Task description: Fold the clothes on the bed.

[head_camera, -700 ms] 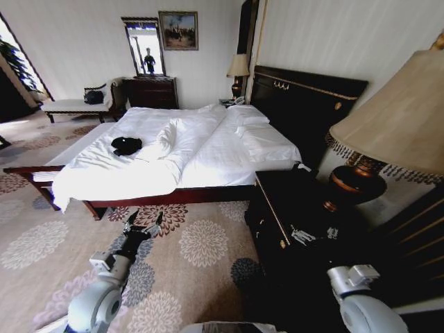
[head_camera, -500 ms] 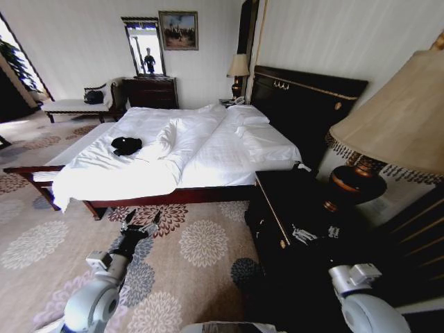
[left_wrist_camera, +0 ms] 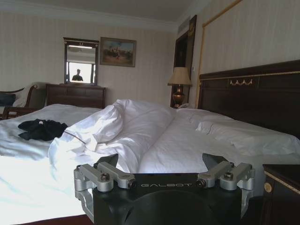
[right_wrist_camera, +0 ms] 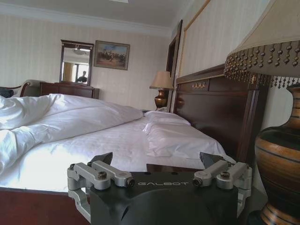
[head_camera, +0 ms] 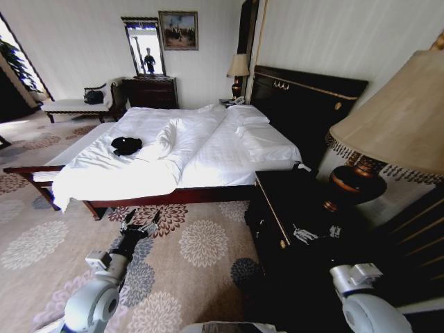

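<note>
Lying crumpled on the bed [head_camera: 208, 149], the clothes [head_camera: 126, 145] are seen in the head view ahead of the left gripper [head_camera: 141, 221], held open and empty over the carpet. In the left wrist view, the clothes [left_wrist_camera: 42, 129] lie far ahead. In the right wrist view, the right gripper [right_wrist_camera: 159, 161] is open, empty, farther off.

Hotel-style bedroom. A large double bed [head_camera: 208, 149] with white sheets, rumpled duvet [left_wrist_camera: 117, 126] and pillows [head_camera: 267, 142] stands against a tall dark headboard [head_camera: 305, 104]. Dark nightstands flank it, each bearing a table lamp with a fringed or pleated shade [head_camera: 239, 66]. On the far wall hang a framed painting [head_camera: 178, 30] and a mirror [head_camera: 143, 46] above a dark dresser [head_camera: 150, 91]. Floral-patterned carpet [head_camera: 201, 243] covers the floor; a cushioned bench [head_camera: 73, 105] stands by the wall.
</note>
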